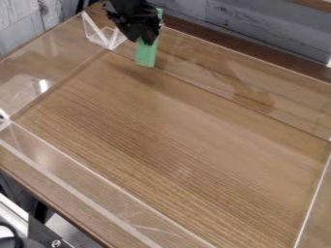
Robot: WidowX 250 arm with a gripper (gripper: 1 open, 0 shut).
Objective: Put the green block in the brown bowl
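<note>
The green block (146, 54) is a bright green bar standing nearly upright at the far end of the wooden table, its middle between the fingers of my black gripper (145, 40). The gripper reaches in from the top edge of the view, points steeply down and is shut on the block. The block's lower end is at or just above the table surface; I cannot tell if it touches. The brown bowl is out of view.
A wooden table top (181, 145) is enclosed by low clear plastic walls (39, 145) on all sides. An angular bit of clear plastic (101, 34) sits just left of the gripper. A grey plank wall (258, 24) stands behind.
</note>
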